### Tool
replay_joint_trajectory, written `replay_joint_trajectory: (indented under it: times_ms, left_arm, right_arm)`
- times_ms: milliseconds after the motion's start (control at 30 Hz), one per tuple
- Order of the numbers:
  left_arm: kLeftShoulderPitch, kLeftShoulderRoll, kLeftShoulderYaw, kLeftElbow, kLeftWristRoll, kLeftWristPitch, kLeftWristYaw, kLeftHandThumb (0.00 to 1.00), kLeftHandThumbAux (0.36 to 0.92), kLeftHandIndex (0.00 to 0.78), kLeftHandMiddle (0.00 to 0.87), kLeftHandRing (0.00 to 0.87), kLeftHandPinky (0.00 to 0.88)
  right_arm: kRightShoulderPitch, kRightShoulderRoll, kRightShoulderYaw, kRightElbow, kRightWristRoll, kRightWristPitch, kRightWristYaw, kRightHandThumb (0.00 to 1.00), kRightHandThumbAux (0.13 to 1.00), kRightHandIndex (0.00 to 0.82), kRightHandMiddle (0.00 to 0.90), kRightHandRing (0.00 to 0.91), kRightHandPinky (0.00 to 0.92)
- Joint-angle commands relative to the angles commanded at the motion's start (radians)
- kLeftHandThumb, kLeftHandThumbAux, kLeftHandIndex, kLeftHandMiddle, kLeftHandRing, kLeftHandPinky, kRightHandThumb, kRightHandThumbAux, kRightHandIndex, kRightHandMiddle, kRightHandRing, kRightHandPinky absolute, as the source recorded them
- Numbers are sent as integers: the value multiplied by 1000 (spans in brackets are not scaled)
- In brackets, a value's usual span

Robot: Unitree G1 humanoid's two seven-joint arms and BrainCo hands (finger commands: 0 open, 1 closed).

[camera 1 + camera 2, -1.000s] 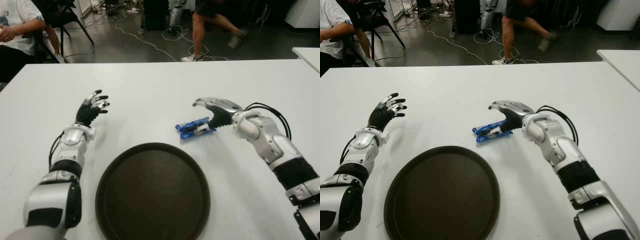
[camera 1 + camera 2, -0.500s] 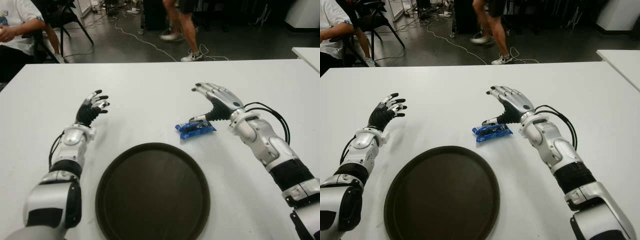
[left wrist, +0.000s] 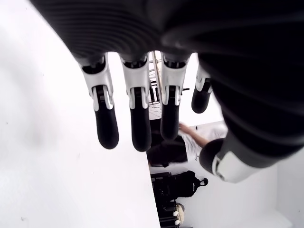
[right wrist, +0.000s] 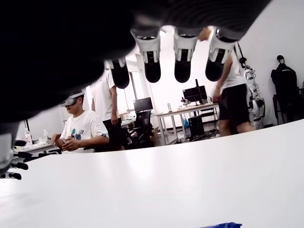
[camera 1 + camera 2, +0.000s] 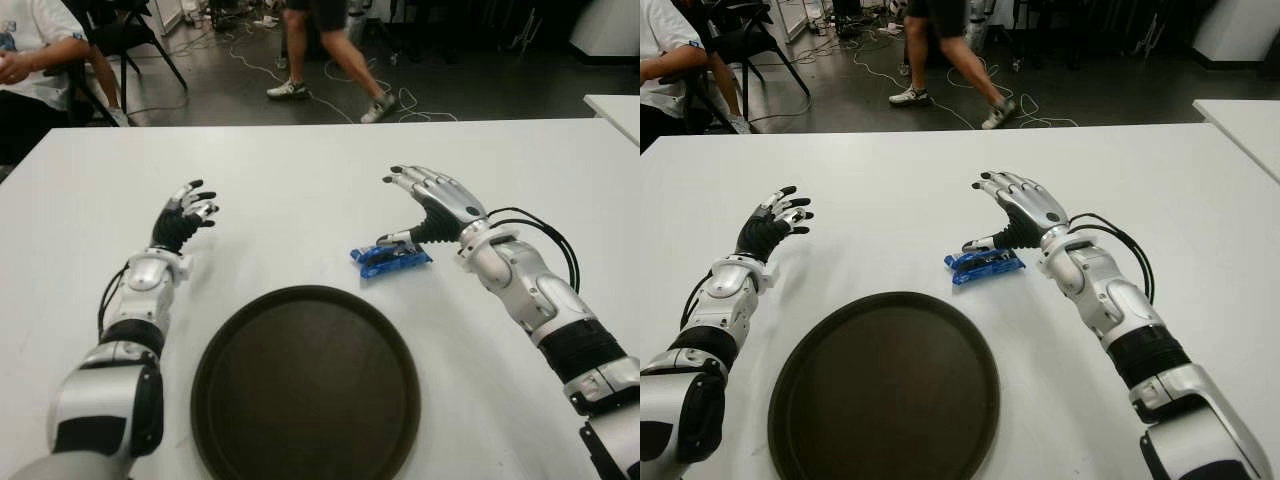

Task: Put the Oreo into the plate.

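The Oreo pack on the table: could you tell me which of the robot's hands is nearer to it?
Right. The right hand hangs open just behind the Oreo pack; the left hand, also open, is far off to its left.

My arms are silver-white shells jointed with black bands, and a black cable loops out beside my right forearm. My left hand (image 5: 184,216) has a black ribbed palm and white finger segments capped in black tips. My right hand (image 5: 432,200) wears a glossy silver back with the same dark fingertips.
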Motion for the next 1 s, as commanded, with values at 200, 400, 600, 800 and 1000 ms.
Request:
replay_joint_trajectory:
  times_ms: [200, 400, 600, 800, 1000]
  left_arm:
    - [-1, -2, 0, 2, -5, -2, -1, 203, 638, 117, 231, 263, 317]
    - [-1, -2, -3, 1, -2, -4, 6, 193, 641, 135, 236, 267, 309]
    - [-1, -3, -7, -1, -1, -4, 8, 204, 650, 131, 237, 263, 311]
    - [-2, -3, -8, -1, -3, 0, 6, 221, 657, 122, 231, 264, 329]
    - [0, -4, -7, -4, -7, -2, 4, 220, 657, 118, 225, 260, 324]
  right_arm:
    - [1, 14, 3, 1, 6, -1, 21, 0, 404, 5, 68, 57, 62]
    - [5, 26, 10, 7, 5, -12, 27, 0, 422, 7, 67, 65, 70]
    - [16, 32, 9, -10, 11, -20, 51, 0, 417, 5, 64, 63, 70]
    - [22, 41, 13, -16, 8, -23, 71, 0, 421, 10, 70, 67, 74]
    - [27, 43, 14, -23, 8, -34, 80, 0, 429, 22, 76, 69, 73]
